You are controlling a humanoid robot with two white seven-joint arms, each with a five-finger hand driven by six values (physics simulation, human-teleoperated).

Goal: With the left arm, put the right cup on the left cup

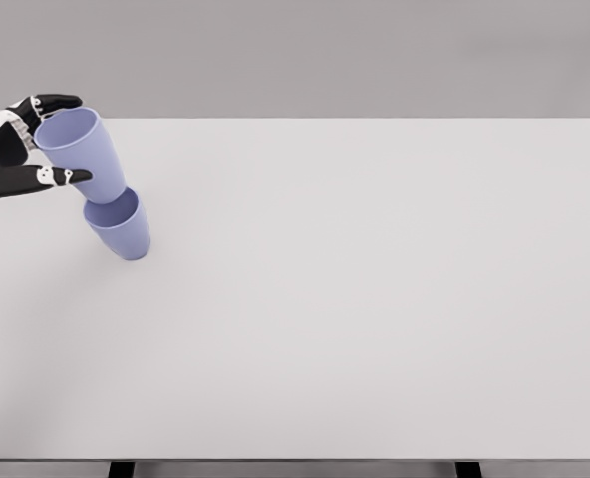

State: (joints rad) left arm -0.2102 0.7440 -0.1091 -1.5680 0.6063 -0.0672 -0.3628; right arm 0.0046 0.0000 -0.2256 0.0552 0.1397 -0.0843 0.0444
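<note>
Two cups meet far left on the desk [375,299]: the left robot hand [21,149] grips the upper cup [76,149], tilted, its base entering the lower cup [121,227] just below-right

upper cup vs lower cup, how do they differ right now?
The upper cup is in the left hand, fingers on either side of it; the lower cup stands free on the table. The upper cup's base sits at the lower cup's mouth, and whether it is fully seated is unclear. The upper cup shows more wall, the lower less. Both are lavender, open-topped and tapered.
</note>
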